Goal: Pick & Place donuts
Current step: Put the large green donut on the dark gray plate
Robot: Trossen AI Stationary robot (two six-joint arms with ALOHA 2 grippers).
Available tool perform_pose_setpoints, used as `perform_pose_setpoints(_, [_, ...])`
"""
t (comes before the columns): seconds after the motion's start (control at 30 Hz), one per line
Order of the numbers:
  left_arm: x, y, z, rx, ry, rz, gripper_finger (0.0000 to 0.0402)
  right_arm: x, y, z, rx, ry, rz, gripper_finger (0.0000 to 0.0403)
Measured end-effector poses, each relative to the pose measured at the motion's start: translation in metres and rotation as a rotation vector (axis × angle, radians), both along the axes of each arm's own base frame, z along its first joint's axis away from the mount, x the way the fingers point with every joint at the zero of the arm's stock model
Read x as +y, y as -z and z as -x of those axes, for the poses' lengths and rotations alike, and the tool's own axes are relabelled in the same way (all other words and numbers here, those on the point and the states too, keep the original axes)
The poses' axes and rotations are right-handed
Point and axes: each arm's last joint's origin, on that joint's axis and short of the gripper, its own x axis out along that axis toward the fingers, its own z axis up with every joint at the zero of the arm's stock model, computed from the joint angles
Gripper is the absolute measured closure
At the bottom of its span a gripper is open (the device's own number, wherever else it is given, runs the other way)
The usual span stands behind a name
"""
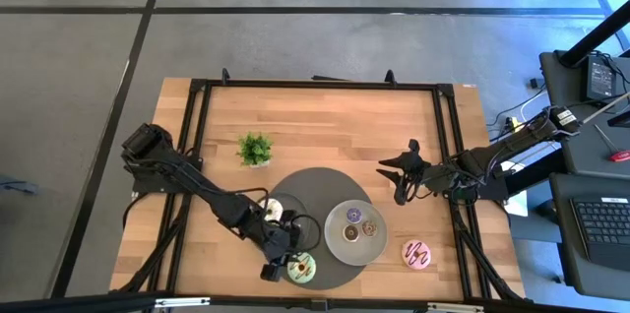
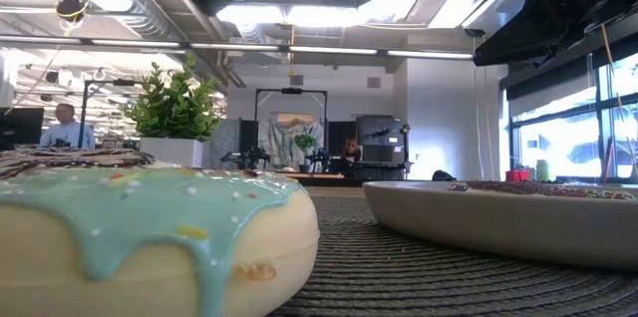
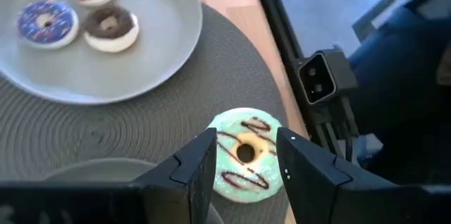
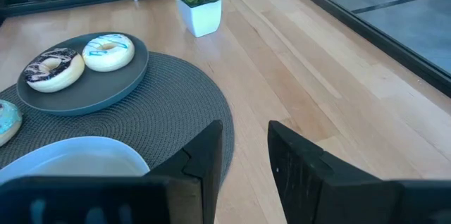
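Left gripper [image 3: 245, 171] hovered spread over the pale green donut [image 3: 245, 155], which lay on the round grey mat [image 3: 106, 129] near the table's front edge. Right gripper [image 4: 245, 155] waited spread above bare wood beside the mat, holding nothing.

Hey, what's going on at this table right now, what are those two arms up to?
The left gripper is open and poised over the pale green donut on the woven mat, its fingers either side, not closed on it. Three tiny donuts sit on the light grey plate, and two larger ones are on the dark plate. The pink donut lies on bare wood. The right gripper waits open above the table.
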Motion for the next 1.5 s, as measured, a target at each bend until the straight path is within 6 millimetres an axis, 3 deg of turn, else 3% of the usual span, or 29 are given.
perform_pose_setpoints(0.23, [-0.003, 0.021, -0.012, -0.013, 0.123, -0.051, 0.0258, 0.000, 0.001, 0.000, 0.007, 0.000, 0.004, 0.0286])
perform_pose_setpoints(0.53, [-0.002, 0.052, -0.031, -0.023, 0.129, -0.083, 0.0258, 0.000, 0.001, 0.000, 0.009, 0.000, 0.004, 0.0286])
perform_pose_setpoints(0.8, [-0.004, 0.081, -0.035, 0.036, 0.147, -0.117, 0.0259, 0.000, 0.001, 0.000, 0.009, 0.002, 0.002, 0.0286])
perform_pose_setpoints(1.3, [-0.006, 0.084, -0.038, 0.065, 0.010, 0.011, 0.0257, 0.000, 0.001, 0.001, 0.010, 0.001, 0.004, 0.0286])
perform_pose_setpoints(1.5, [-0.006, 0.085, -0.038, 0.064, 0.030, -0.017, 0.0258, 0.000, 0.001, 0.001, 0.011, 0.000, 0.006, 0.0286])
